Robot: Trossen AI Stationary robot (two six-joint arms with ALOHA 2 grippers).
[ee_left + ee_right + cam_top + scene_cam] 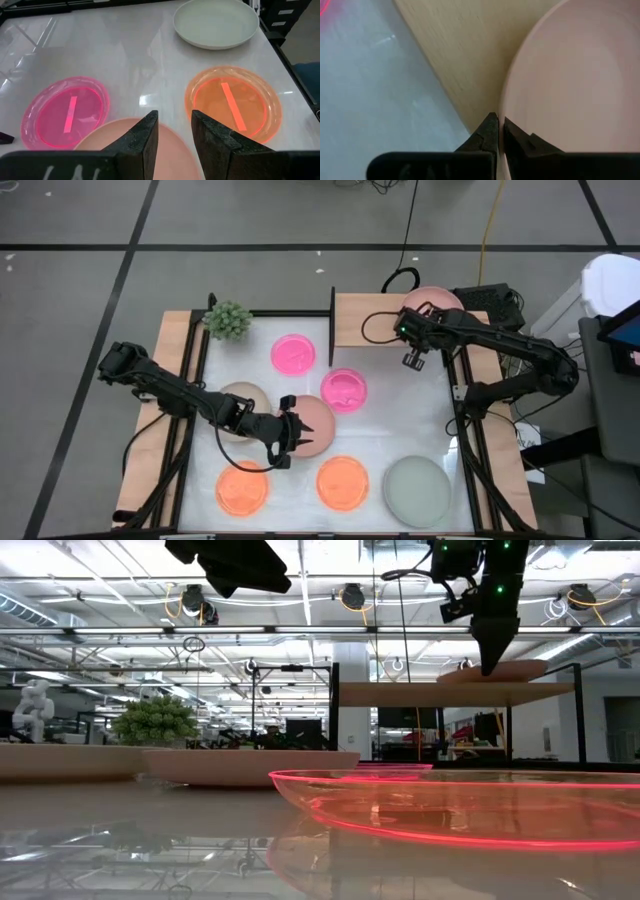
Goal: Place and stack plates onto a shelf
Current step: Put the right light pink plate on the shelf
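Note:
The dusty-pink plate (437, 298) lies on the light-wood shelf (362, 320) at the table's far right. My right gripper (500, 125) is shut on its rim and points down on it in the low view (492, 658). My left gripper (175, 131) is open and hovers above the edge of the salmon-pink plate (316, 422), clear of it. The beige plate (238, 402) sits beside that, partly under my left arm. Two magenta plates (294, 354) (343, 389), two orange plates (242, 488) (342, 482) and the grey-green plate (417, 492) lie flat on the tabletop. My right gripper pinches the dusty-pink plate's rim (506, 107) on the side facing the shelf's bare board, one finger outside the rim and one over the plate's inside. The fingers come from above, pointing down. The plate's underside rests on the shelf board (455, 60).
A small green plant (228, 319) stands at the table's far left corner. The shelf's black upright (332, 308) rises beside the far magenta plate. Wooden side rails (170, 380) run along both table sides. Bare white tabletop (400, 420) shows between the near magenta plate and the right rail.

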